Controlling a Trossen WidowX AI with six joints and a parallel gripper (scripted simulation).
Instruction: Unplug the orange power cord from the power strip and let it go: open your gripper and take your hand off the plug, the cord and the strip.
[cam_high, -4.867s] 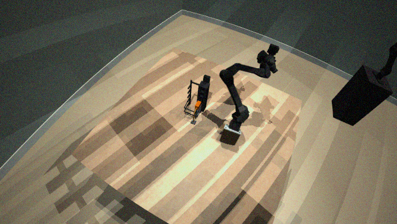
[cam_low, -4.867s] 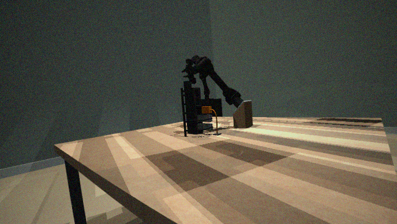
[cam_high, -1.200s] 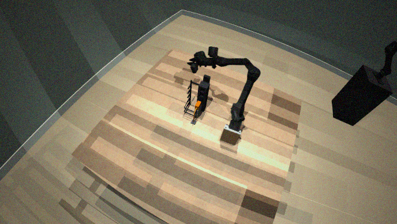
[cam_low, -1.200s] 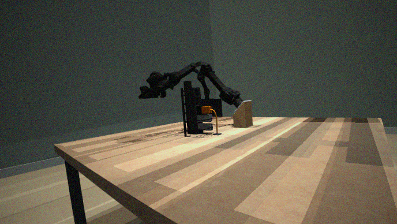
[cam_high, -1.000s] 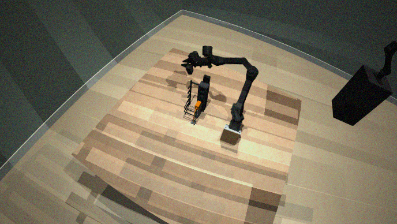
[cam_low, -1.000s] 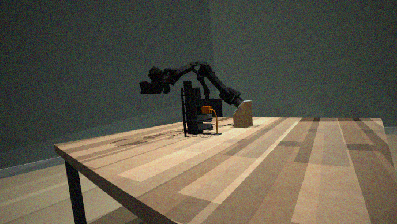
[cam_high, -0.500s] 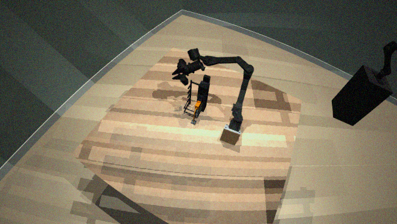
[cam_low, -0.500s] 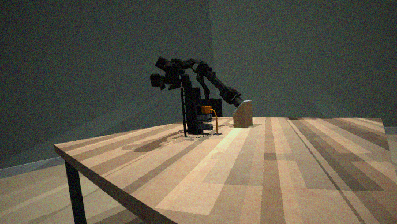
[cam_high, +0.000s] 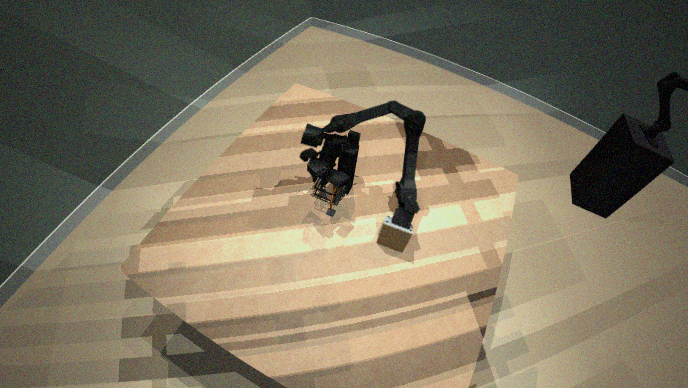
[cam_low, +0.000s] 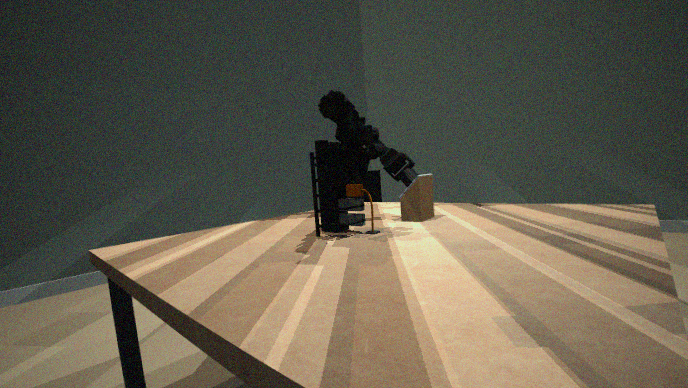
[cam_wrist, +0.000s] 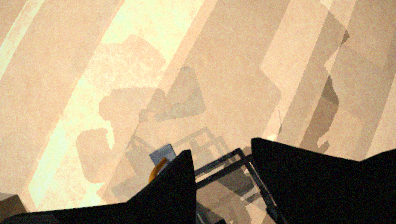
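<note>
Matt striped wood table (cam_low: 450, 300), matt black arm (cam_high: 412, 150), smooth orange plug (cam_low: 354, 190)
</note>
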